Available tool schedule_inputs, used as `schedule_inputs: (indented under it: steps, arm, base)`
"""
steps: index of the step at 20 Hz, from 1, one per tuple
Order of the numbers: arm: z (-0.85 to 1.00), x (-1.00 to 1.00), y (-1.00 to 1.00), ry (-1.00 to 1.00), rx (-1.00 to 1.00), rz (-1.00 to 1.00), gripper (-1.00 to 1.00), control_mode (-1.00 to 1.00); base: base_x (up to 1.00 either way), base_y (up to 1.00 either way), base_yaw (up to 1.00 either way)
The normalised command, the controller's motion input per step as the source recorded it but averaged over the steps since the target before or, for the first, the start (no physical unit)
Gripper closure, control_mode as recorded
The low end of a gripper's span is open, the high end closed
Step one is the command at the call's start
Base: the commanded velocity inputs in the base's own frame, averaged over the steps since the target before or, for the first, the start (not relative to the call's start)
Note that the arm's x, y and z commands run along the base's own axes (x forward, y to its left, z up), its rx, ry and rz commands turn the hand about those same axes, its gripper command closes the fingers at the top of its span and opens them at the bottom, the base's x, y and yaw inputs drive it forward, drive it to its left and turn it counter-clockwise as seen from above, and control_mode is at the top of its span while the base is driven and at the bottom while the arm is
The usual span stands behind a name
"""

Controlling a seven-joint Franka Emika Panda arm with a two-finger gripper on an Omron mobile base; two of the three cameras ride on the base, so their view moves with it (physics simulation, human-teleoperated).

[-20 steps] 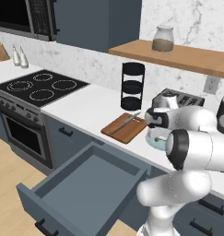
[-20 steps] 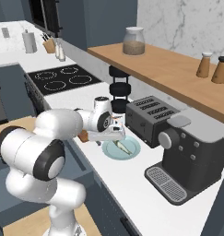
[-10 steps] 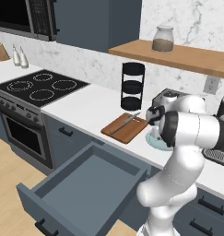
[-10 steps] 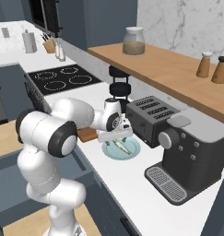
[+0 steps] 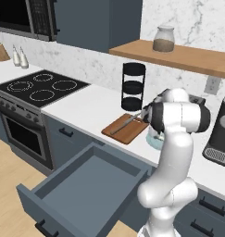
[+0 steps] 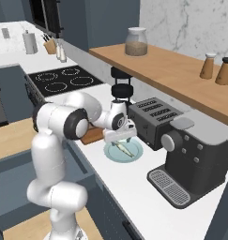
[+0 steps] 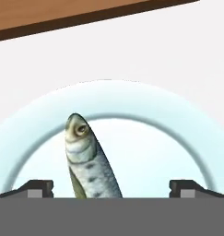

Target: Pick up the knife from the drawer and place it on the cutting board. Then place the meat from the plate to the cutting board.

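Your arm works a white counter (image 5: pixel 90 109) in a blue-grey kitchen with a marble backsplash; a wooden shelf (image 6: pixel 171 70) carries one glass jar (image 6: pixel 136 42) and two shakers (image 6: pixel 216 68); one black cooktop (image 5: pixel 42 88) sits to the left, one toaster (image 6: pixel 155 115) and one coffee machine (image 6: pixel 200 157) to the right. One drawer (image 5: pixel 86 187) hangs open below, its interior bare. One cutting board (image 5: pixel 127 128) holds one knife (image 5: pixel 129 121); just beside it one plate (image 6: pixel 124 151) holds one fish (image 7: pixel 88 161), the meat. The gripper (image 6: pixel 120 137) hangs low over the plate, fingers (image 7: pixel 37 188) spread wide either side of the fish, gripping nothing. Since a second ago you see the arm has swung in and dropped the hand closer to the plate; knife, board and fish have not moved.
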Motion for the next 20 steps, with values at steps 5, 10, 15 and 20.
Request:
schedule_inputs:
  steps: [5,10,15,20]
  arm:
    - [-0.42,0.08,-0.07,0.01,0.0,0.01,-1.0,-1.0]
    - [-0.3,-0.22,-0.09,0.0,0.0,0.02,-1.0,-1.0]
    - [-0.22,-0.19,-0.04,0.0,0.0,0.04,-1.0,-1.0]
    - [-0.41,-0.42,-0.06,0.0,0.0,0.04,1.0,-1.0]
  base:
    - [0.0,0.0,0.0]
    - [0.0,0.0,0.0]
    - [0.0,0.0,0.0]
    - [0.0,0.0,0.0]
